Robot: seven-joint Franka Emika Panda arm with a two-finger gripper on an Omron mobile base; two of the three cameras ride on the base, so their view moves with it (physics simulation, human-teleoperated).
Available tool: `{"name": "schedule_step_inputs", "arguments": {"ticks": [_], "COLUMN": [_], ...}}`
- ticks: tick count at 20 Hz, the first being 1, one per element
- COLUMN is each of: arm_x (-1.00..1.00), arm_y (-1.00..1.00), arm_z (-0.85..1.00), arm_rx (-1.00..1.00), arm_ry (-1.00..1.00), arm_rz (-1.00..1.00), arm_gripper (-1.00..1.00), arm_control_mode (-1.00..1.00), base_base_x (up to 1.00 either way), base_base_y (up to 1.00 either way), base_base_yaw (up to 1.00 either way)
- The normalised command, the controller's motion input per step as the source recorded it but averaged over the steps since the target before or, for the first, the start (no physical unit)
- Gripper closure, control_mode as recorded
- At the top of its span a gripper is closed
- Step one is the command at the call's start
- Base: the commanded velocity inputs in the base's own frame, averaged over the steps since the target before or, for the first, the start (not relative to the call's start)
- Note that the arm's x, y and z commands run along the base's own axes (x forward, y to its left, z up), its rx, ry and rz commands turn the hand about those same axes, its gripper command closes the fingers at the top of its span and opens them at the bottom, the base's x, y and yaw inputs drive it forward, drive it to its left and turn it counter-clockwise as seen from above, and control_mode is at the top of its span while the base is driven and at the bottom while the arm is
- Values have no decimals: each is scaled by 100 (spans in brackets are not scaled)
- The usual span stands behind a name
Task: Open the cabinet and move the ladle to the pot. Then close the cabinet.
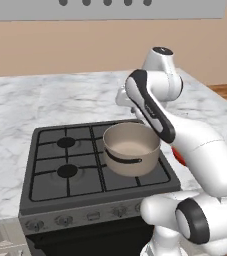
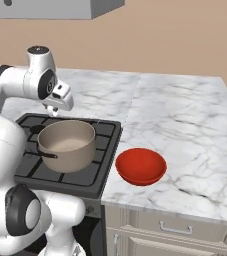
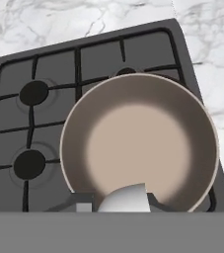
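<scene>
The beige-tan pot (image 1: 131,149) stands on the front right burner of the stove (image 1: 65,150), its dark handle turned toward the front. It has a pale inside with nothing in it (image 3: 138,148). My gripper (image 2: 54,111) hangs well above the pot's near side, pointing down. It is shut on the ladle (image 3: 126,199), whose silver bowl shows at the bottom of the hand view, over the pot's near rim. In the left base view my own forearm hides the fingers. The cabinet is out of view.
A flat red bowl (image 2: 141,166) lies on the marble counter (image 2: 185,115) right of the stove. A grey range hood (image 2: 50,7) hangs above. Low beige drawers (image 2: 175,227) sit under the counter's front edge.
</scene>
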Motion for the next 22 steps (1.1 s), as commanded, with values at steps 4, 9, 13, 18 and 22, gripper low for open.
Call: {"name": "schedule_step_inputs", "arguments": {"ticks": [4,9,13,18,22], "arm_x": [27,19,0,0,0], "arm_y": [0,0,0,0,0], "arm_z": [-59,-55,-54,-33,-18], "arm_rx": [0,-1,-4,-5,-5], "arm_ry": [3,2,1,0,0], "arm_rz": [0,0,0,0,0], "arm_gripper": [100,100,100,100,100], "arm_control_mode": [-100,-100,-100,-100,-100], "base_base_x": [0,0,0,0,0], "base_base_y": [0,0,0,0,0], "base_base_yaw": [0,0,0,0,0]}}
